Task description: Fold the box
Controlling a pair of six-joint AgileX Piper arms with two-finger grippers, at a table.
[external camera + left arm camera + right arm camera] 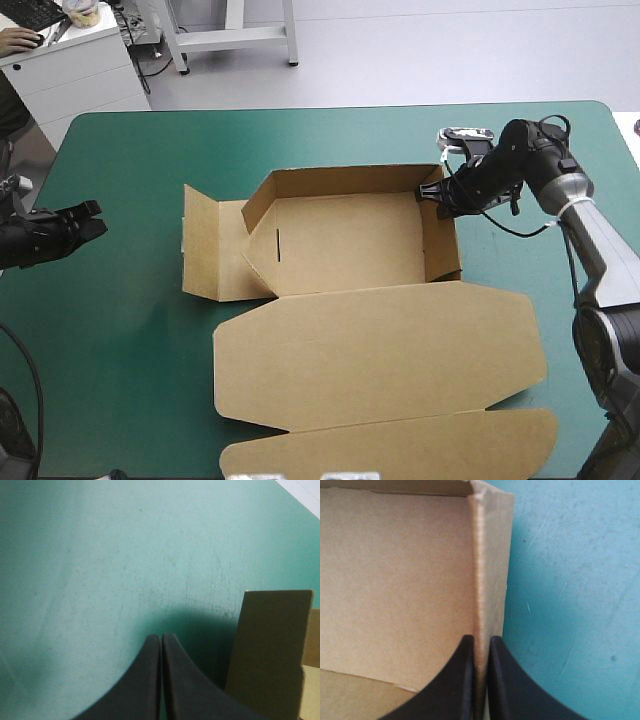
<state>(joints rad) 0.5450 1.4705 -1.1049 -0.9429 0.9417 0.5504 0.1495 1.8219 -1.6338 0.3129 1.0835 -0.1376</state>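
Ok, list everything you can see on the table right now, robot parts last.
box: one, brown, mid-table; far and right walls raised, left end untucked, lid flat toward the near edge.
table cover: one, teal-green, under everything.
left claw: one, black, shut and empty, over bare cover to the left of the box.
right claw: one, black, shut on the box's right wall near its far corner.

Plain brown box (350,240), teal-green cover (120,370)
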